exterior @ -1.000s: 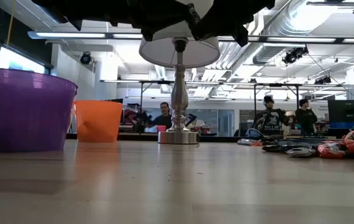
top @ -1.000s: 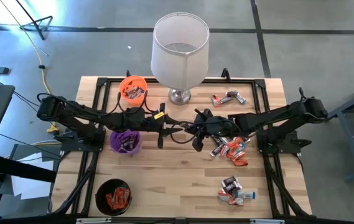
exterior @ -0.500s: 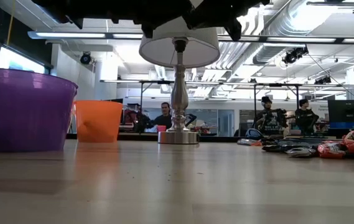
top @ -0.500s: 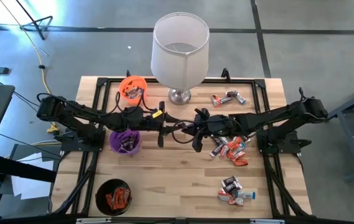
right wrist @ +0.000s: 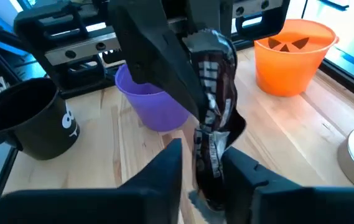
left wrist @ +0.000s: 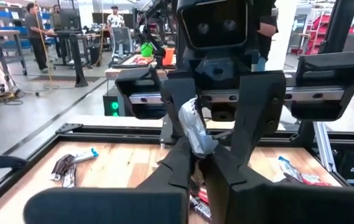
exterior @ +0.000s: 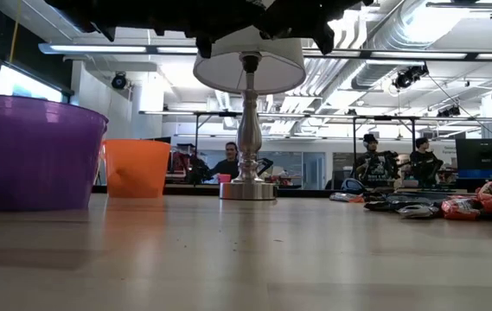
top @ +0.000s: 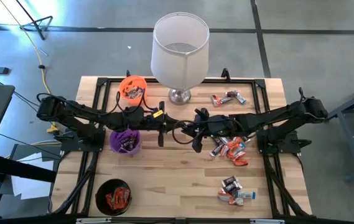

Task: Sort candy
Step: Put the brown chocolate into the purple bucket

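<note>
Surface, high view: a pale wooden surface (top: 164, 186) in a dark frame on a grey floor, a white-shaded lamp (top: 180, 46) at its far edge.
Tools, high view: the left tool (top: 175, 127) and right tool (top: 188, 129) meet tip to tip at mid-surface, both arms stretched inward.
Done, high view: sweets already lie in the purple cup (top: 125, 142) just behind the left tool, in the orange cup (top: 133, 88) beyond it, and in the black cup (top: 114, 195) well off toward the near corner.
Left, high view: a loose candy pile (top: 229, 148) sits just behind the right tool, a few wrapped bars (top: 228, 98) lie near the lamp base, and a small cluster (top: 234, 190) lies nearer the front edge. I judge the sorting roughly half done.
Low view: a workshop with people at benches beyond; the purple and orange cups stand at one side, unsorted sweets at the other, arms overhead.
Left wrist view: the left tool is clenched on a silver-white wrapped sweet (left wrist: 196, 127), with the right arm's wrist straight ahead.
Right wrist view: the right tool's fingers (right wrist: 164, 171) stand slightly apart around the sweet's lower end; whether they grip cannot be told. It looks like a hand-over.
</note>
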You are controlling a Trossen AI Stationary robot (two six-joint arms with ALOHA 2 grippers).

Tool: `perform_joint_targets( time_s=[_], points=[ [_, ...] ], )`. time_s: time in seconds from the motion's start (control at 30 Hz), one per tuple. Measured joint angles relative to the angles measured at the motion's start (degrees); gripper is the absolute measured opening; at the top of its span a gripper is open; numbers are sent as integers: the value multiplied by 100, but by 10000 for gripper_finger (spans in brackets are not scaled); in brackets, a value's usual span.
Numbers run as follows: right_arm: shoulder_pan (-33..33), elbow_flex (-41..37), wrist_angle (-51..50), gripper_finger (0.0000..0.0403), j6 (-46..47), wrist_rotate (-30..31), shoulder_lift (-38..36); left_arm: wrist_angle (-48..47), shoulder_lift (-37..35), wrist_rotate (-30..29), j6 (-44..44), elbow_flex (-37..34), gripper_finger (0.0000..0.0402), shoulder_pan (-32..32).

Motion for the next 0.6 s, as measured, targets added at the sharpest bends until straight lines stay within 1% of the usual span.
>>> perform_joint_targets(
  time_s=[0.13,0.2,0.33,0.47,0.53,0.6],
  points=[
    [-4,0,63,123,-97,253,-4,-39,0,1,72,0,4,0],
    [-7,0,57,138,-231,257,-4,-28,0,-57,94,0,3,0],
    [-2,0,45,165,-339,254,-4,-42,0,-369,237,0,2,2],
    [-9,2,7,183,-459,268,-6,-227,-108,-926,669,0,1,37],
    [-9,2,-225,187,-426,273,-78,-576,-266,-1350,752,0,1,110],
    [1,46,-718,188,-274,211,-195,-1235,-524,-1850,724,0,1,215]
  ],
)
